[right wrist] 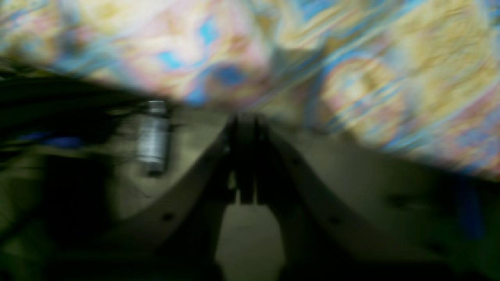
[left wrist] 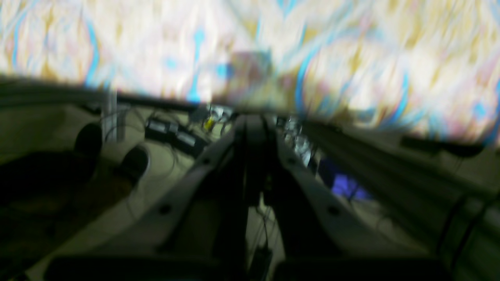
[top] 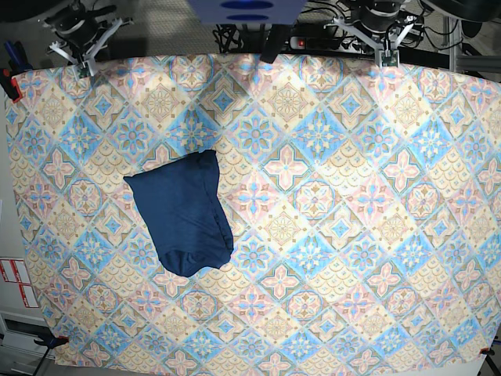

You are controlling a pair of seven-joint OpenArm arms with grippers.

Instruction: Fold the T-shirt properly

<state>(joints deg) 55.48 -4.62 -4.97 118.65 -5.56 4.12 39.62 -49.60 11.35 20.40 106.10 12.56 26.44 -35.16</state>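
The T-shirt [top: 184, 215] is a dark blue bundle folded into a compact, roughly rectangular shape, lying left of centre on the patterned cloth [top: 329, 235]. Both arms are pulled back to the far edge, well away from it. My right gripper [top: 84, 61] sits at the far left corner, and its own blurred view shows the fingers pressed together [right wrist: 245, 117] with nothing between them. My left gripper [top: 385, 53] sits at the far right, its fingers likewise shut and empty [left wrist: 254, 117]. Neither wrist view shows the T-shirt.
The pastel diamond-patterned cloth covers the whole table. Cables and a power strip [top: 301, 39] run behind the far edge. A red clamp [top: 9, 78] grips the cloth's left corner. A silver cylinder [right wrist: 153, 134] shows beyond the table edge.
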